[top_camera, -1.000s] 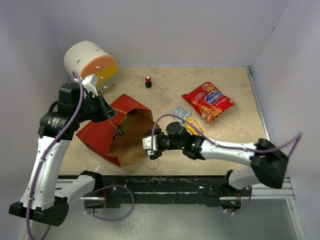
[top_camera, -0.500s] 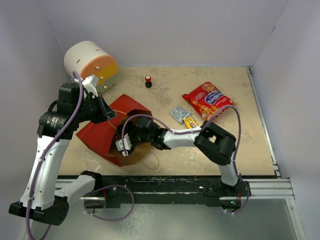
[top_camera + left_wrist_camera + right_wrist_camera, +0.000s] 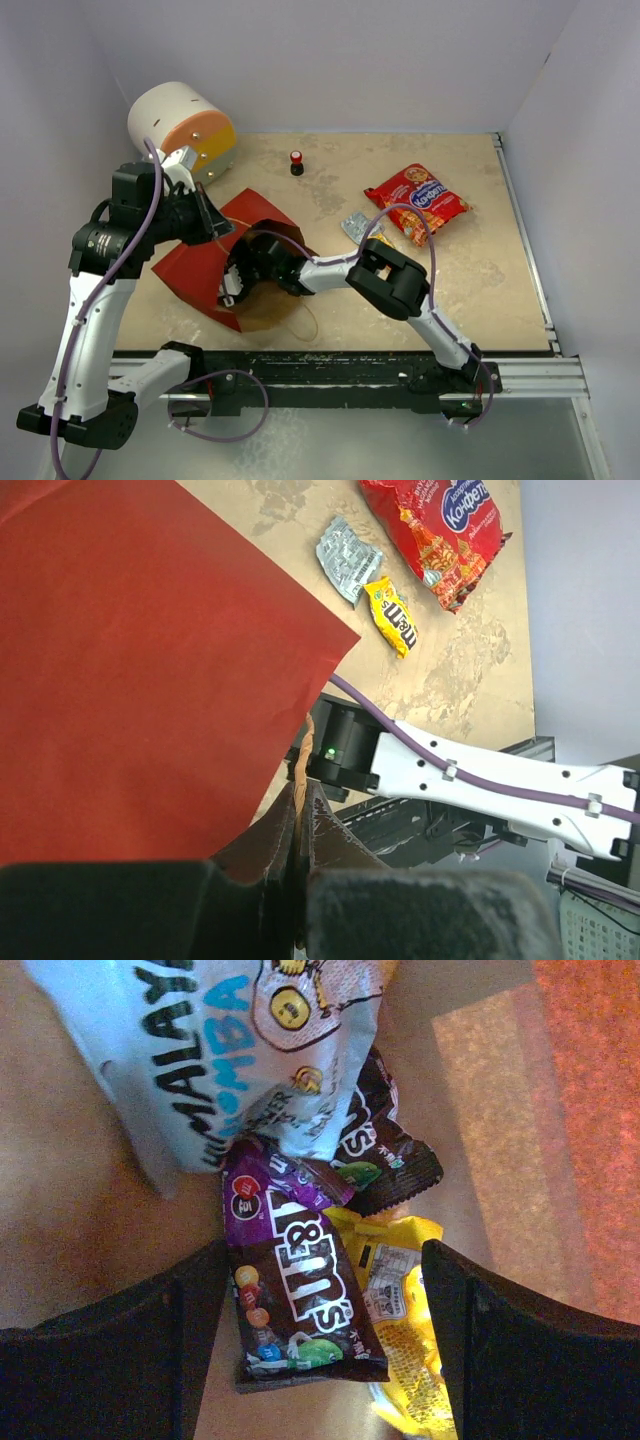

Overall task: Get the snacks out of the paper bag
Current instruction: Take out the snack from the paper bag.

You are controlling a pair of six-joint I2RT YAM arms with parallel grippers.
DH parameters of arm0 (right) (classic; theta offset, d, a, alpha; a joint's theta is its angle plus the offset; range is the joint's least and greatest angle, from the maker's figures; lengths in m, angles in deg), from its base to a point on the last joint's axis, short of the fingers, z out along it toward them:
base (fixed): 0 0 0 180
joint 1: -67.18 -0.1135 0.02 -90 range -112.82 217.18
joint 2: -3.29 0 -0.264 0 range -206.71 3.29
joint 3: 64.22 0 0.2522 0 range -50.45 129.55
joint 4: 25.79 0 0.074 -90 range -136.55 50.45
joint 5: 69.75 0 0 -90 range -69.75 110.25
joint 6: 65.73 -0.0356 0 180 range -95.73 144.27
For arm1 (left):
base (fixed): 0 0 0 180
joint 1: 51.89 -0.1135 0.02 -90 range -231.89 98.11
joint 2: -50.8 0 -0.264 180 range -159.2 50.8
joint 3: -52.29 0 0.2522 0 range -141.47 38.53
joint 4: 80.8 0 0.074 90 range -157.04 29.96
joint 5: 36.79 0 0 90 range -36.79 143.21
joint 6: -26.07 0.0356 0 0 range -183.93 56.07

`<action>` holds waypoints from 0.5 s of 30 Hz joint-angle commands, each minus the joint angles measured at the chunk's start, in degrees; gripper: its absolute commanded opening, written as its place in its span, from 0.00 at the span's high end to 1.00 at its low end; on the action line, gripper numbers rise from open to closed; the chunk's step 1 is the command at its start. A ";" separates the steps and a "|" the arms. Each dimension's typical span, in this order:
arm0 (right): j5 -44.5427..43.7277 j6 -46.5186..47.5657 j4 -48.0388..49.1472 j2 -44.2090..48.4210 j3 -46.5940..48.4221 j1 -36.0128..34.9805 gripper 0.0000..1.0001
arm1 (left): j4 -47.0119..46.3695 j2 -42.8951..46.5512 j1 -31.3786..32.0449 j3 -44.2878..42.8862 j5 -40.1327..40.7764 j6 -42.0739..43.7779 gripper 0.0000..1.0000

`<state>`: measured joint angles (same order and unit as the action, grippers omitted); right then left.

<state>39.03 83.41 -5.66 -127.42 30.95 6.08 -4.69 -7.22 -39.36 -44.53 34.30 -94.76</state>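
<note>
The left hand (image 3: pixel 298 830) is clenched on the cord handle of the paper bag (image 3: pixel 205 265), which lies on its side at the left of the tabletop (image 3: pixel 470 280). The right hand (image 3: pixel 322 1270), released wide, reaches inside, straddling a glossy brown packet (image 3: pixel 300 1300). Closing here could catch the overlapped yellow packet (image 3: pixel 400 1340) too, or slip off the slick wrapper. The chip bag (image 3: pixel 416 203) lies outside, far right.

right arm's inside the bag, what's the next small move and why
Probably ease the right gripper slightly lower and close its fingers on the brown packet: the open fingers straddle it inside the paper bag, and the left gripper pinches the bag's cord handle, holding it open.
</note>
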 commanded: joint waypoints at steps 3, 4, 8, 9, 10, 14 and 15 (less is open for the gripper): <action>-4.36 1.02 2.08 -4.29 5.94 1.04 0.23 | 0.56 1.18 0.12 -1.32 -1.74 1.32 1.00; -4.37 0.94 1.57 -4.75 6.48 1.25 0.24 | 0.83 1.23 0.12 -1.35 -1.74 1.49 1.00; -5.21 0.57 0.38 -6.15 8.10 1.73 0.39 | 1.67 1.51 0.12 -1.46 -1.65 1.89 1.00; -5.60 0.55 0.24 -6.28 8.30 1.77 0.45 | 1.79 1.46 0.12 -1.60 -1.65 1.99 1.00; -5.89 0.61 0.28 -6.30 8.33 1.77 0.52 | 1.94 1.58 0.12 -1.70 -1.57 2.07 1.00; -6.09 0.72 0.52 -5.88 7.74 2.11 0.64 | 2.38 1.66 0.12 -1.99 -1.12 2.19 1.00; -5.93 0.69 0.69 -5.60 7.53 2.23 0.66 | 2.42 1.68 0.12 -2.01 -1.06 2.19 1.00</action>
<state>34.66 83.60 -5.16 -133.48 37.55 7.37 -1.67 -6.72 -39.36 -44.53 33.75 -93.69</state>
